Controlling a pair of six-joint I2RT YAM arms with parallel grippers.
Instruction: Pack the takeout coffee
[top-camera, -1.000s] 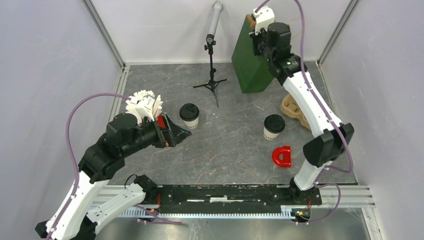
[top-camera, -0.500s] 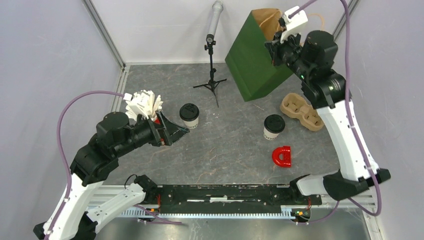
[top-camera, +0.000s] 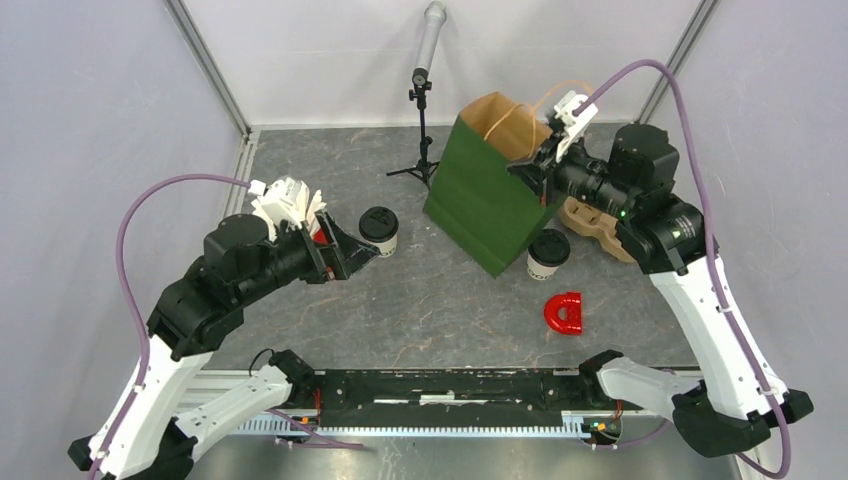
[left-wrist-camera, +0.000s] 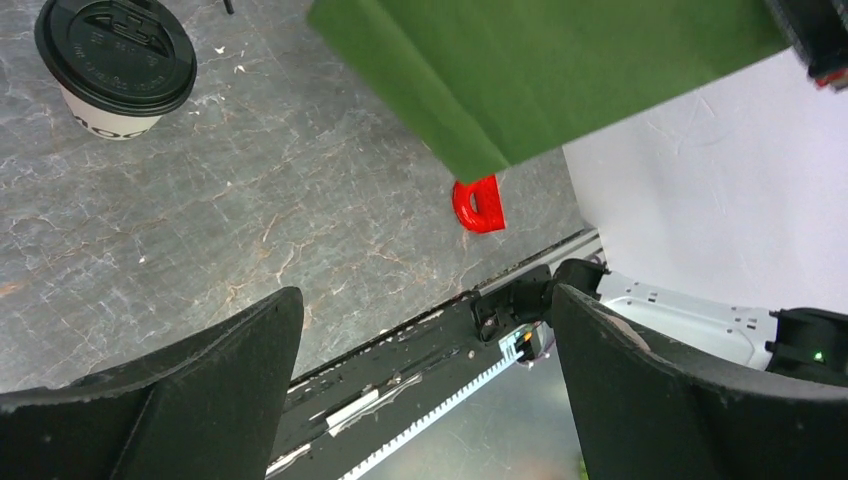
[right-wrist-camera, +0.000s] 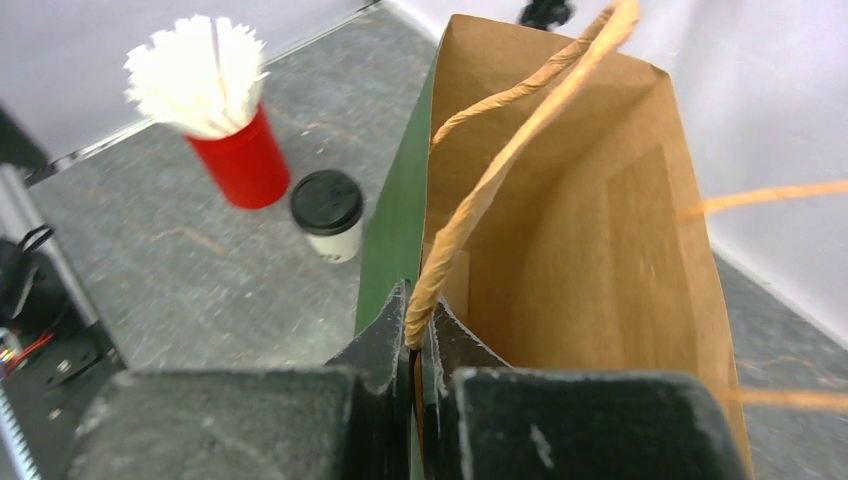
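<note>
- right gripper (right-wrist-camera: 412, 340): pinching shut on the rim of the green paper bag (top-camera: 485, 205). The bag is hanging tilted from it at upper centre-right of the overhead view, mouth open, brown lining showing.
- left gripper (left-wrist-camera: 425, 300): standing wide, holding nothing, hovering over the desk at centre-left of the overhead view.
- left takeout coffee (top-camera: 379, 230): standing upright on the desk just past the left gripper, apart from it, beside the red cup (right-wrist-camera: 240, 160) of white sticks (top-camera: 288, 203).
- right takeout coffee (top-camera: 548, 254): standing upright right of centre, at the bag's lower corner, outside the bag.
- cardboard cup carrier (top-camera: 590, 218): lying on the desk right of the bag, partly hidden by the right arm.
- red U-shaped piece (top-camera: 563, 313): lying flat near the right takeout coffee, lower in the frame.
- microphone on tripod (top-camera: 424, 90): standing at top centre.
- desk (top-camera: 450, 310): grey, marbled with pale veins. A black rail (top-camera: 450, 390) is running along its bottom edge.
- walls (top-camera: 90, 150): pale and plain, closing in left, back and right. Aluminium posts (top-camera: 207, 65) are rising at the back corners.
</note>
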